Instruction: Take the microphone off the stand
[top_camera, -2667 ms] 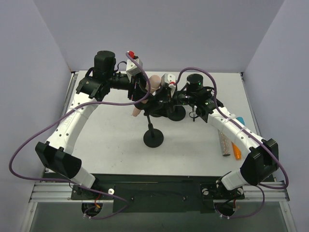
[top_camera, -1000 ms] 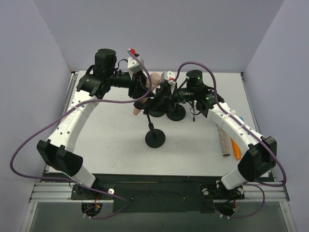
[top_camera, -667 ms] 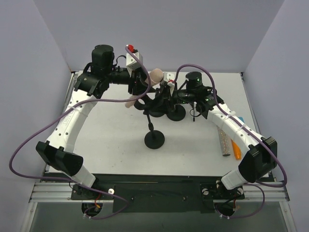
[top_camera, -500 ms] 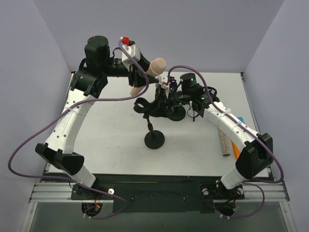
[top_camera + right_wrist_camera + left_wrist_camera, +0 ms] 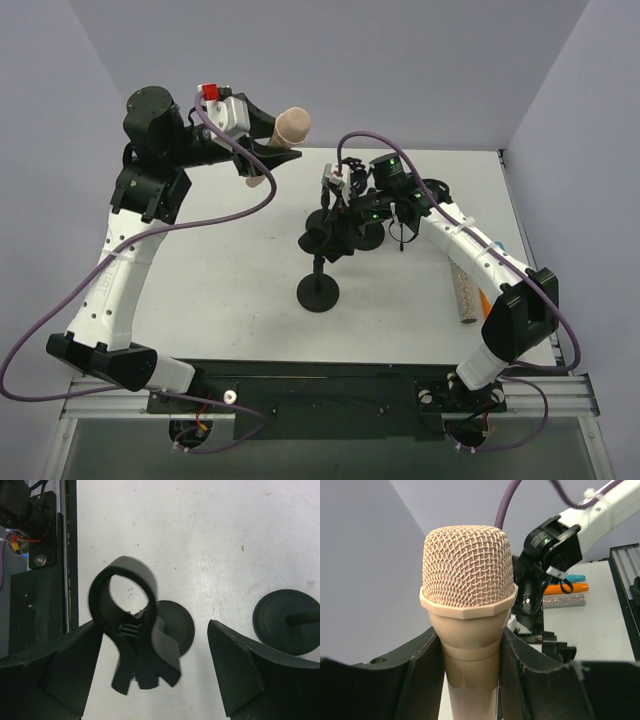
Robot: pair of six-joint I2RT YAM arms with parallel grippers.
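1. The main step looks done. The microphone (image 5: pixel 467 580) is out of the stand (image 5: pixel 318 275) and up in the air, well above the far left part of the counter (image 5: pixel 230 270), with its mesh head pointing away from my left wrist.
2. My left end effector (image 5: pixel 470 660) is clenched on the microphone's body just below the head, one finger on each side.
3. My right end effector (image 5: pixel 152 645) is spread wide. Its fingers sit on either side of the stand's clip (image 5: pixel 125 610). They seem clear of it, though the clip is blurred in that wrist view, so I would not swear to it.
4. The clip is not the only holder here. Its ring is empty, and I can see bare counter through it.
5. The stand is upright on its round base, and a second round base (image 5: pixel 287 622) lies near it.
6. What is left, as I judge it, is small: set the microphone down somewhere on the counter, let go of it, and draw my right arm away from the stand.
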